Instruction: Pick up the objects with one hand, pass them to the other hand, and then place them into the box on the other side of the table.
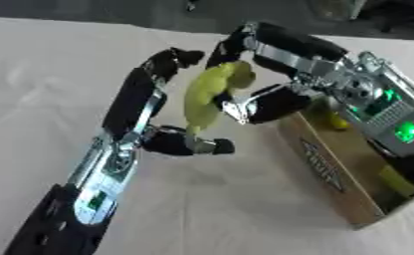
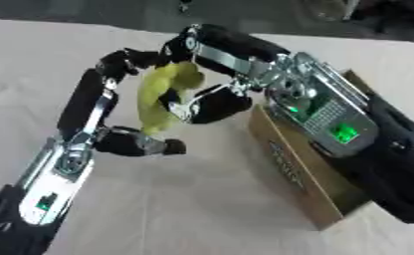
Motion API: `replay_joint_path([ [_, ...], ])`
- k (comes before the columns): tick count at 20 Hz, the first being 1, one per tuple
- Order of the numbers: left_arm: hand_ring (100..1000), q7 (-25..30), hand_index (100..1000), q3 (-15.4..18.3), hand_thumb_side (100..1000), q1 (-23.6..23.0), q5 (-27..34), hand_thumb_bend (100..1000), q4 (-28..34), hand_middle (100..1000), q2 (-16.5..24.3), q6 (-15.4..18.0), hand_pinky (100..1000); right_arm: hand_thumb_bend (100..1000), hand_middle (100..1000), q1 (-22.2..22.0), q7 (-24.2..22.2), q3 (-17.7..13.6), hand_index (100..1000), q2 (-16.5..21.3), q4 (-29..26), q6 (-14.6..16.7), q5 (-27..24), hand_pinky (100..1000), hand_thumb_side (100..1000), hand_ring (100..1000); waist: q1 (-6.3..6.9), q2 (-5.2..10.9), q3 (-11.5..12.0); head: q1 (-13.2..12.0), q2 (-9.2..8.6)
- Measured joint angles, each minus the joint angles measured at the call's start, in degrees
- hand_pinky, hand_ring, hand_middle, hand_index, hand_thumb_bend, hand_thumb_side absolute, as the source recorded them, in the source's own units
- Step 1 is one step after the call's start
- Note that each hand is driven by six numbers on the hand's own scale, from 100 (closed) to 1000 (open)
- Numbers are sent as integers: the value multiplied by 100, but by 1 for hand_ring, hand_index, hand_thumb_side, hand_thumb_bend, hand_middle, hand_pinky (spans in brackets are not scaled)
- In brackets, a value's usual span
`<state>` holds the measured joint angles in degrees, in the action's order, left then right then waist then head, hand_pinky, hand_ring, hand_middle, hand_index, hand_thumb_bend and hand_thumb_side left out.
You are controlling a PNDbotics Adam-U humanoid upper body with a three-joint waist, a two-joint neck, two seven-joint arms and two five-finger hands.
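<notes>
A long yellow-green object (image 1: 209, 94) hangs upright above the middle of the table, between my two hands. My left hand (image 1: 137, 107) rises from the lower left, its fingers curled by the object's top and its thumb (image 1: 202, 145) just under the lower end. From the upper right my right hand (image 1: 284, 50) reaches in, fingers curled over the top and thumb (image 1: 267, 105) against the object's right side. Both hands touch the object. The cardboard box (image 1: 319, 169) stands on the right, partly hidden by my right forearm.
Inside the box lie yellow items (image 1: 335, 121), one near its far end and another (image 1: 393, 180) near its near end. The table wears a pale cloth (image 1: 45, 89), with dark floor beyond its far edge.
</notes>
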<state>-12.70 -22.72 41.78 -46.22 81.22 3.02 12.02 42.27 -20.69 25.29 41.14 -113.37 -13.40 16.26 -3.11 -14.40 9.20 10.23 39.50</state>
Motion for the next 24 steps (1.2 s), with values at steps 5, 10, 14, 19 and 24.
replay_joint_path([
  [5, 709, -164, 852, 133, 649, -255, 74, 1000, -97, 686, 335, -238, 651, 100, 402, -236, 287, -317, 666, 260, -12, -143, -360, 854, 103, 587, 93, 106, -92, 4, 75],
  [10, 700, -317, 834, 381, 591, -530, 323, 897, -31, 679, 896, -572, 651, 100, 410, -798, 895, -958, 684, 660, -29, -230, -1162, 870, 100, 598, 207, 131, -138, 84, 126],
  [14, 682, -551, 807, 743, 571, -876, 733, 863, 325, 651, 1590, -905, 641, 100, 416, -1525, 1568, -1664, 690, 1057, -30, -149, -1833, 876, 100, 605, 274, 129, -164, 171, 132],
  [19, 667, -1076, 795, 1361, 534, -1439, 1269, 834, 913, 645, 2293, -1293, 642, 100, 419, -2519, 2318, -2394, 695, 1307, -31, -2, -2134, 881, 100, 608, 304, 87, -177, 234, 82],
  [24, 664, -1697, 795, 1956, 515, -1928, 1559, 824, 1329, 644, 2527, -1531, 643, 100, 421, -3116, 2795, -2702, 697, 1304, -31, -43, -2015, 880, 100, 610, 312, 58, -171, 276, -11],
])
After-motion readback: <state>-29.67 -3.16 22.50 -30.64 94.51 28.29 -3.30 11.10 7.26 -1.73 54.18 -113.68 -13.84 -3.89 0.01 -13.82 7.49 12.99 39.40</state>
